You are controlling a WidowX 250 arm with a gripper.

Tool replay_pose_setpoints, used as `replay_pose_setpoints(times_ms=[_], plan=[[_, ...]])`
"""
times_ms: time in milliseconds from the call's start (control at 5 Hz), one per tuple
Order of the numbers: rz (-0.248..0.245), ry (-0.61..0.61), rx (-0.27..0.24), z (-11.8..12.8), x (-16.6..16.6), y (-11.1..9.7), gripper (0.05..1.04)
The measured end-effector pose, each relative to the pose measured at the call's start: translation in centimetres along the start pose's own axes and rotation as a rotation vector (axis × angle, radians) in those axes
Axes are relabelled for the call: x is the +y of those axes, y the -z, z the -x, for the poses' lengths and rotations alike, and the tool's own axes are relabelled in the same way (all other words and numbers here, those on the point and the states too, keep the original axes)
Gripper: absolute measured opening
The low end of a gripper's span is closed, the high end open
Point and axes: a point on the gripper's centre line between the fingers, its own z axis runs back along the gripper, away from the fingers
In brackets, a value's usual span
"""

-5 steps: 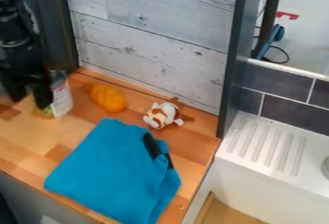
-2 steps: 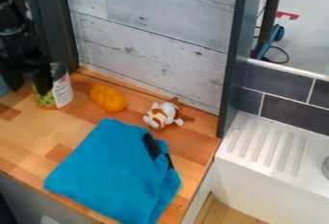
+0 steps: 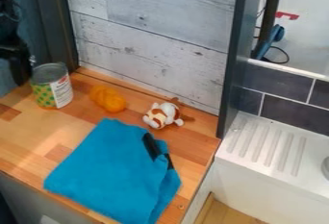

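At the left edge of the camera view is the black gripper [image 3: 18, 67], up and to the left of a can and apart from it. The can [image 3: 53, 86], with a green-and-yellow patterned label and a white panel, stands upright at the counter's back left. Right of it lies an orange lumpy object [image 3: 108, 98]. A small brown-and-white plush toy [image 3: 163, 115] rests further right, near the back wall. The blue folded cloth [image 3: 116, 170] with a black strip lies flat in front of them.
The wooden counter [image 3: 26, 139] is bounded by a whitewashed plank wall [image 3: 154, 40] behind and a dark upright post [image 3: 231, 59] at the right. Beyond the post is a white sink unit with a ridged drainboard [image 3: 265, 143], below dark tiles [image 3: 292, 111].
The gripper has moved left and up, away from the can, uncovering it. The can, orange object, plush toy and cloth have kept their places.
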Motion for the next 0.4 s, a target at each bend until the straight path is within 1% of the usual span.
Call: replay_pose_setpoints(times_ms=[200, 400], plan=[[-0.004, 0.008, 0.019, 3.7, 0.1, -2.1, 1.000], [0.085, 0.072, -0.011, 6.3, -1.1, -4.5, 1.000]])
